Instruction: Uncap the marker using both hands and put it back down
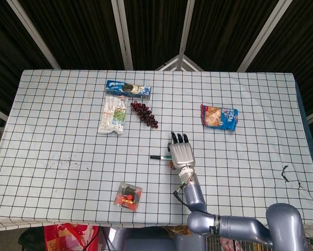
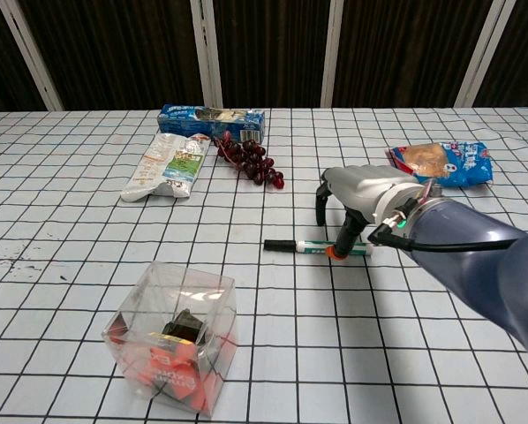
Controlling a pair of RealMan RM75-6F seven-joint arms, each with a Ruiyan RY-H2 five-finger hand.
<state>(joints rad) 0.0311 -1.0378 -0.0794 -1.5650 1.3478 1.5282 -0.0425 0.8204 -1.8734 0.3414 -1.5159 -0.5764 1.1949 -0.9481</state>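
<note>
tablecloth [image 2: 70, 353]: matt cloth | box [image 2: 171, 349]: clear glossy plastic | robot hand [image 2: 357, 199]: smooth metallic-grey shell

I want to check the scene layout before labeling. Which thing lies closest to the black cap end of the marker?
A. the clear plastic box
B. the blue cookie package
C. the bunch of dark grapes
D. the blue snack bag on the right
C: in the head view, the bunch of dark grapes lies nearer the marker cap end than the clear plastic box does.

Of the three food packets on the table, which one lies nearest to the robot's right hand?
The blue snack bag, alone right of the right hand; the other two packets lie far left.
</note>
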